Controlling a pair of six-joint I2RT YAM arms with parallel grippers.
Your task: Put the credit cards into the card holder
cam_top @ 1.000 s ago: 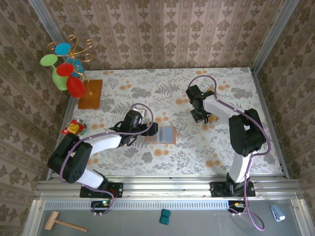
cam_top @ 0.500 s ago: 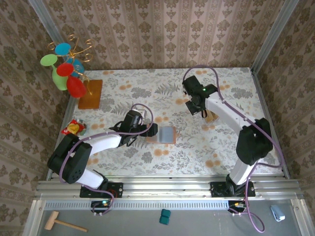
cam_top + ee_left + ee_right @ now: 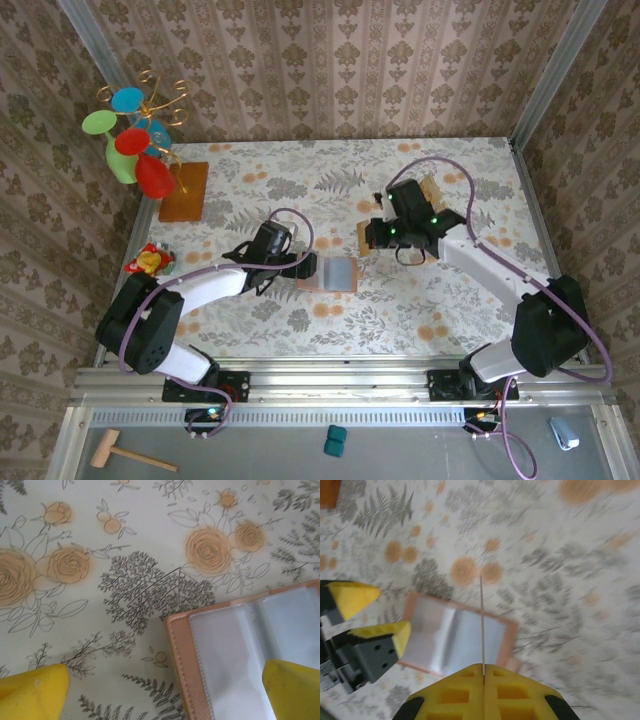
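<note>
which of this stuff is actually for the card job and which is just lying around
Job: card holder, lying open; credit card, pinched in the right gripper; left gripper, open over the holder's edge.
Lying about: wooden board with colourful stand; red-yellow toy; wooden mallet; teal block.

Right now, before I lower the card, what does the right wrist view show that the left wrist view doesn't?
Right wrist, not left wrist: the credit card, edge-on and upright, pinched in the shut right end effector, with most of the card holder beyond it.
Left wrist, not right wrist: a close look at the holder's stitched edge and clear sleeves.
Both: the holder lying open on the floral table, with the open left end effector at its edge.
</note>
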